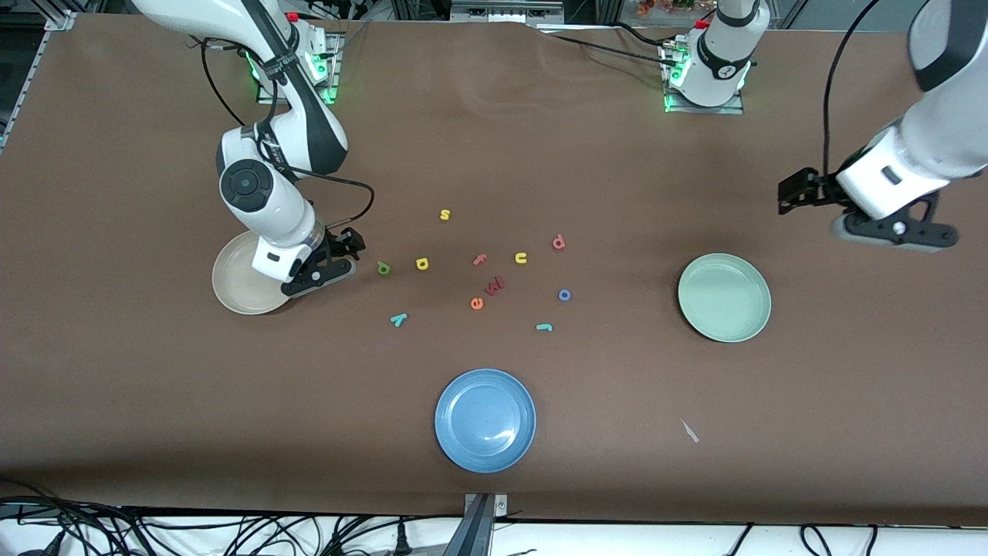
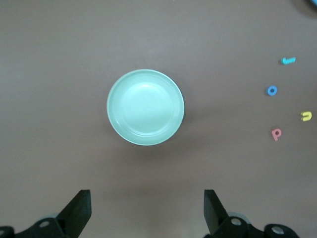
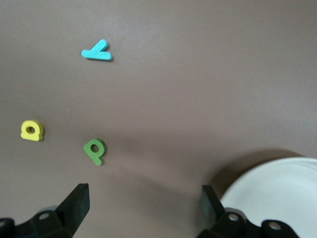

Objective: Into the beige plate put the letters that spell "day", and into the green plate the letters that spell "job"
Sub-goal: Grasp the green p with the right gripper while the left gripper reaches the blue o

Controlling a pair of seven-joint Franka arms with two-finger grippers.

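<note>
I see the right gripper (image 1: 340,259) hanging low at the edge of the beige plate (image 1: 235,289), fingers spread wide and holding nothing, with the green "d" (image 1: 384,268), yellow "a" (image 1: 421,263) and teal "y" (image 1: 398,319) loose on the table just beside it toward the middle. My left gripper (image 1: 795,193) waits in the air near the green plate (image 1: 724,297), jaws equally wide and empty; the pinkish "b" (image 1: 559,242), blue "o" (image 1: 564,294) and teal "j" (image 1: 544,327) lie between the 2 plates, all 6 letters outside them.
</note>
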